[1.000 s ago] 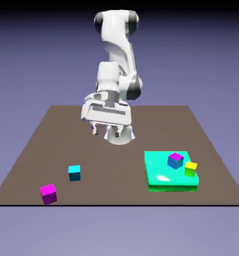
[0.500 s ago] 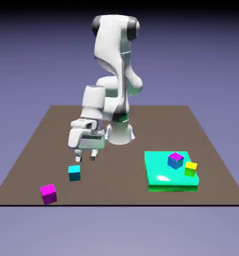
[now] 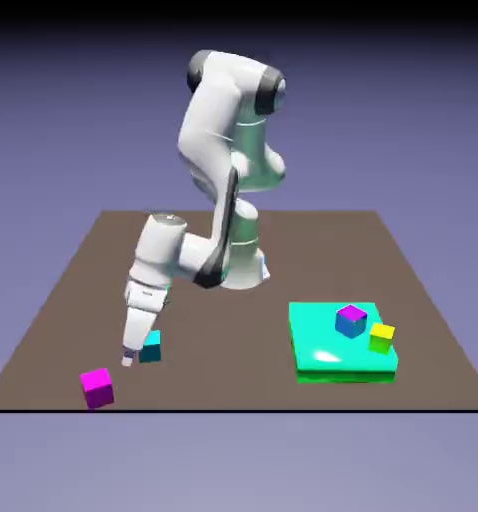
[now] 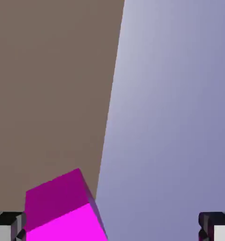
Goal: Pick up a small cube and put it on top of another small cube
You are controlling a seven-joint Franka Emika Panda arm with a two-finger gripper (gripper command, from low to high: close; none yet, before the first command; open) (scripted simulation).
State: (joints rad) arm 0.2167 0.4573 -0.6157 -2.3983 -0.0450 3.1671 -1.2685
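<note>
The magenta cube (image 3: 98, 388) sits by the table's (image 3: 253, 350) near edge, toward its near corner on the exterior view's left. The gripper (image 3: 128, 358), fingers spread wide and empty, is approaching; next, it likely needs centring over the cube before lowering.

We're watching the exterior view from above the table (image 3: 283, 240), facing the arm (image 3: 208, 130) across it, far enough back to take in the whole tabletop. And here, up close, our hand view peers along the fingertips (image 4: 222, 230) over the table's edge! Both views share the magenta cube (image 3: 98, 388) and that edge.
</note>
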